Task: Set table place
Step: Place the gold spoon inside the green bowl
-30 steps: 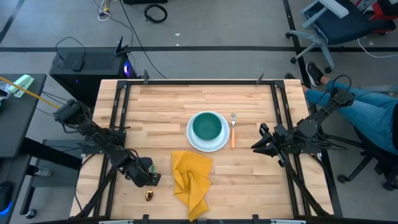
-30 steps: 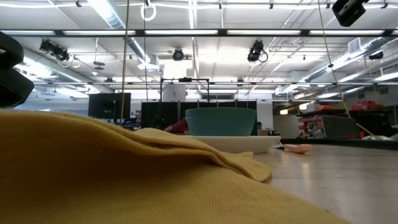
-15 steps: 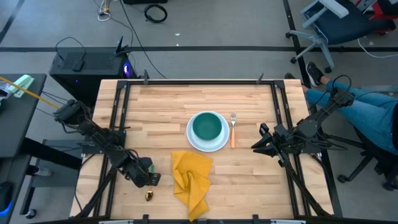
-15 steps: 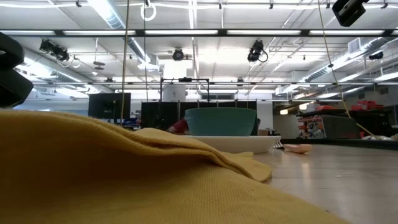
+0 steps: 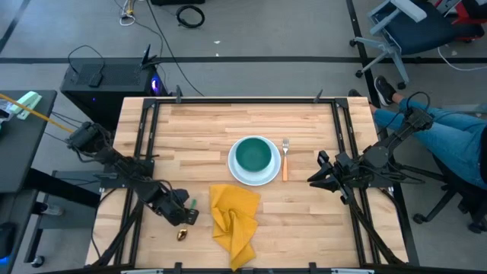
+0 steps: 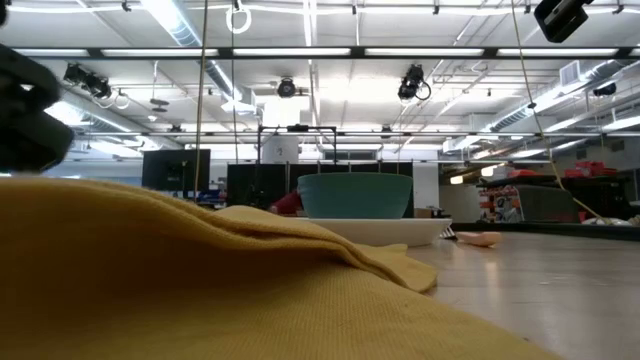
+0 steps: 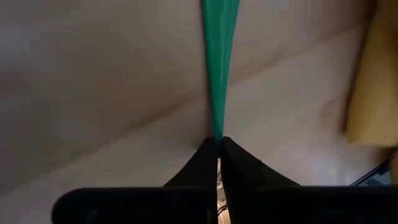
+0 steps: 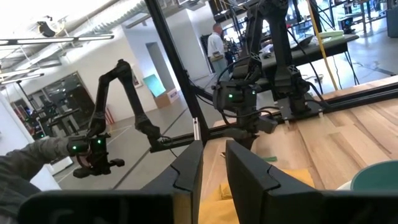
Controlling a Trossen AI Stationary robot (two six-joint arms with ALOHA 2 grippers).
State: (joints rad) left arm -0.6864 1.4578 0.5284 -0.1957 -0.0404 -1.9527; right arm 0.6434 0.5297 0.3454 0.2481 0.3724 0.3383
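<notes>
My left gripper (image 5: 185, 215) (image 7: 218, 146) is near the table's (image 5: 190, 129) near-left corner, just left of the crumpled yellow napkin (image 5: 234, 221). It is shut on a utensil with a green handle (image 5: 192, 203) and a gold metal end (image 5: 181, 235). A teal bowl (image 5: 254, 154) sits on a white plate (image 5: 237, 173) at the table's middle. An orange-handled fork (image 5: 285, 160) lies on the table to the plate's right. My right gripper (image 5: 313, 180) (image 8: 214, 168) hovers by the right rail, open by a narrow gap and touching nothing. My left gripper pinches the utensil between its two fingertips (image 7: 231, 155), at the narrow end of the green handle (image 7: 217, 124). The handle runs straight out beyond the fingers, along them. The metal end lies behind the fingers, toward the near edge. Whether the utensil is clear of the table cannot be told.
Black rails (image 5: 344, 144) run along the table's edges. A person's legs in jeans (image 5: 449, 129) sit beyond the right edge, near the right arm. In the low view the napkin (image 6: 200, 280) fills the foreground. Bare wood lies on the far half.
My left gripper has shifted a little and turned, closing. The utensil's green handle now shows beyond the fingers in the high view, where a bit of it already showed before. The right arm has kept still.
</notes>
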